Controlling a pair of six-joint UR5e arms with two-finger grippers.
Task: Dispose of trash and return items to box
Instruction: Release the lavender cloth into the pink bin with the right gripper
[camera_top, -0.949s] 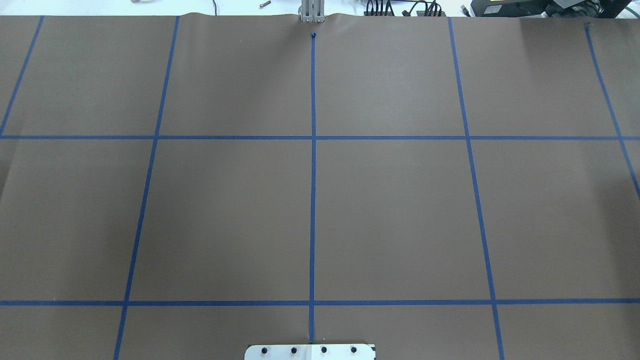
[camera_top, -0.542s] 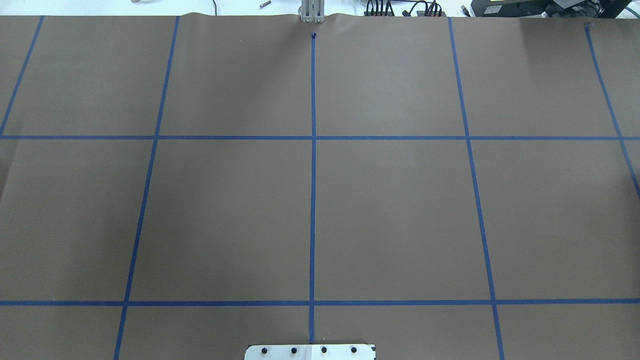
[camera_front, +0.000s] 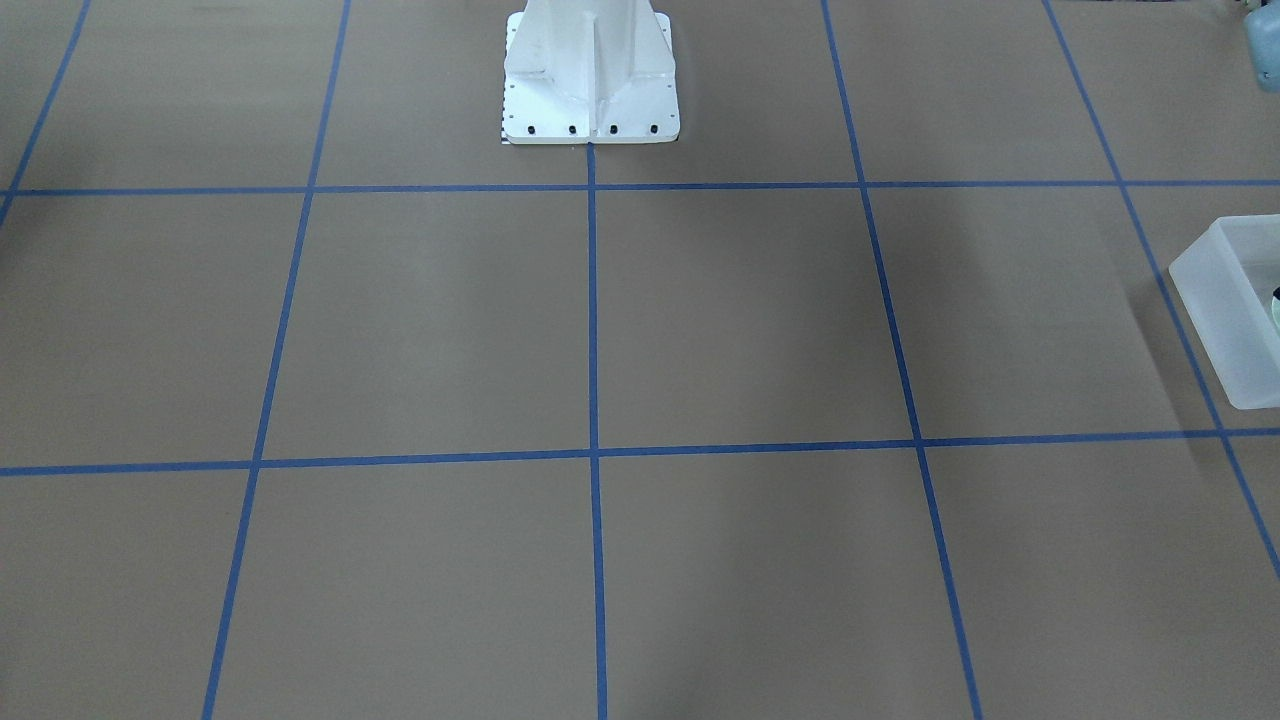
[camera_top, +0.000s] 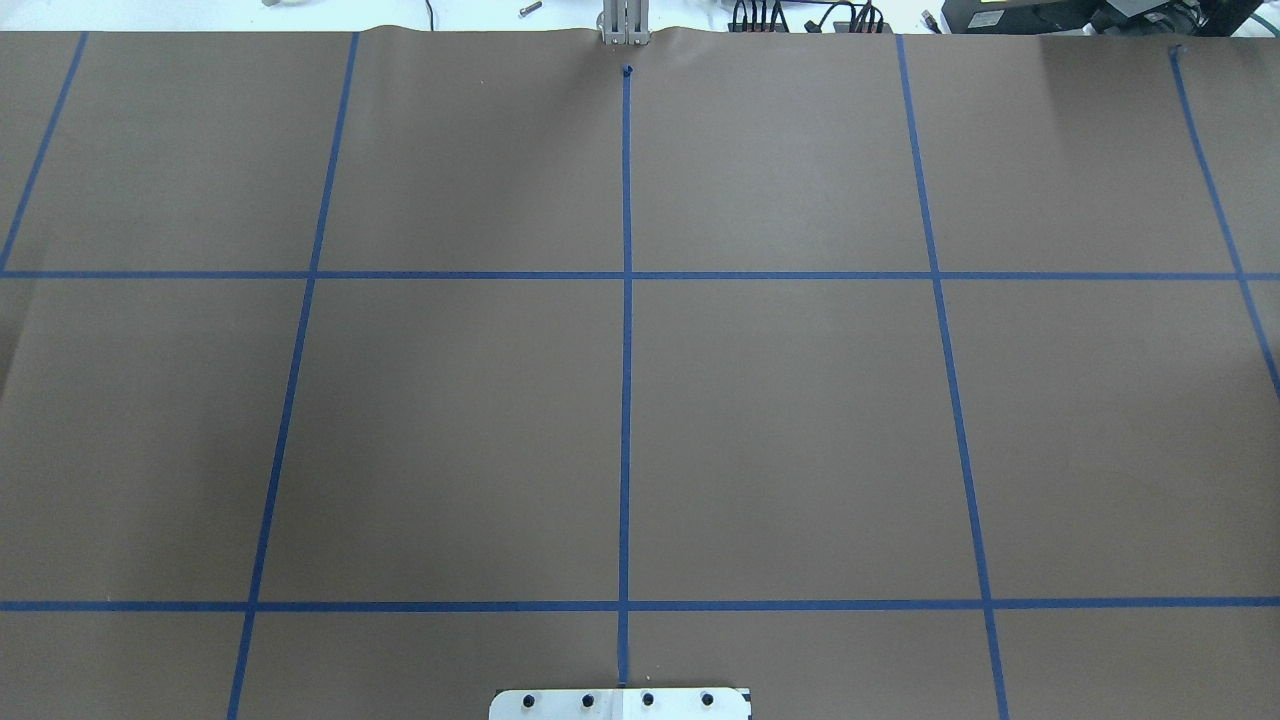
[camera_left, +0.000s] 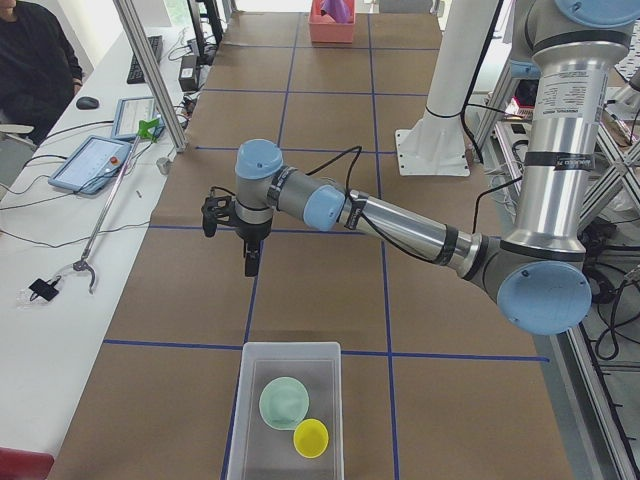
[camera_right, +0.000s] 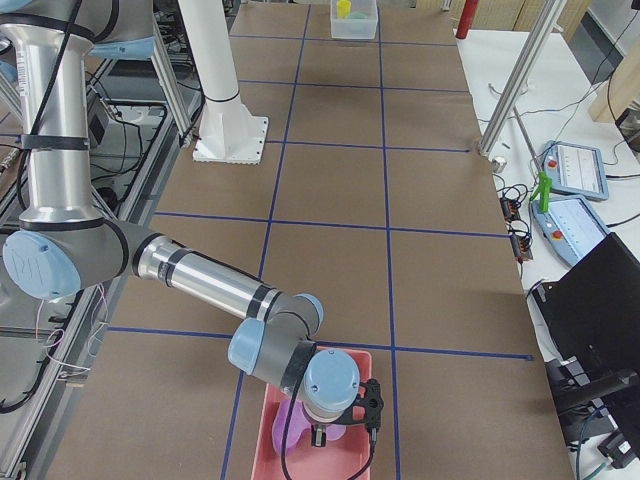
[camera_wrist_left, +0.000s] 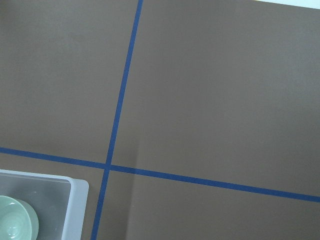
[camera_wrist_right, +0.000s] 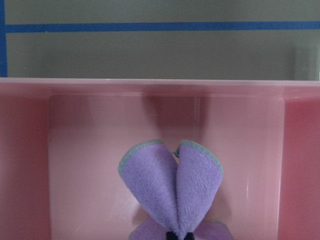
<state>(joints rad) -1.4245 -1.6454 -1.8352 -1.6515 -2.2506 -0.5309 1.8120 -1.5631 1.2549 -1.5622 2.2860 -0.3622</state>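
So, box: frosted bin at the table's left end, with its long axis running along the table.
bowl: mint-green, upright inside the box, just beside a yellow cup that also sits in the box.
left gripper: hangs pointing down over the brown table, near the box on its inboard side and clear of its walls. It shows only from the side, so I cannot tell whether the jaws are spread or closed. Nothing is seen in it.
right gripper: at the opposite end, above the pink bin. Only dark tips show at the bottom edge of the wrist view, and they look pinched on the purple cloth.
cloth's pose: two folds stand up from the tips, within the bin's walls.
key relation: the box lies the whole table away from the right gripper, so the left arm is far nearer to it.
judgement: if the cloth belongs in the box, it needs a long carry or a hand-over. If the pink bin takes trash, only letting go remains.
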